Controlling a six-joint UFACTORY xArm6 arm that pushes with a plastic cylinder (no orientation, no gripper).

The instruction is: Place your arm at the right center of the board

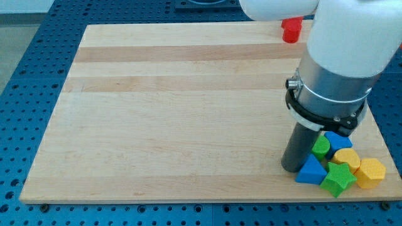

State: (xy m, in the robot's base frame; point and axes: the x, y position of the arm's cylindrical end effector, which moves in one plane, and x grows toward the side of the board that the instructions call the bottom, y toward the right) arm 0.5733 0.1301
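Observation:
The wooden board (pixel 176 107) fills most of the view. My arm comes in from the view's top right, and its dark rod stands near the board's lower right. My tip (pixel 293 168) touches the board just left of a cluster of blocks. The cluster holds a blue triangular block (pixel 309 171), a green round block (pixel 321 146), a blue block (pixel 337 140), a yellow block (pixel 346 158), a green star-shaped block (pixel 338 179) and a yellow hexagonal block (pixel 370 172). A red block (pixel 291 29) sits at the view's top right, partly hidden by the arm.
A blue perforated table (pixel 38 56) surrounds the board. The arm's white and grey body (pixel 342 56) covers the board's right centre and right edge.

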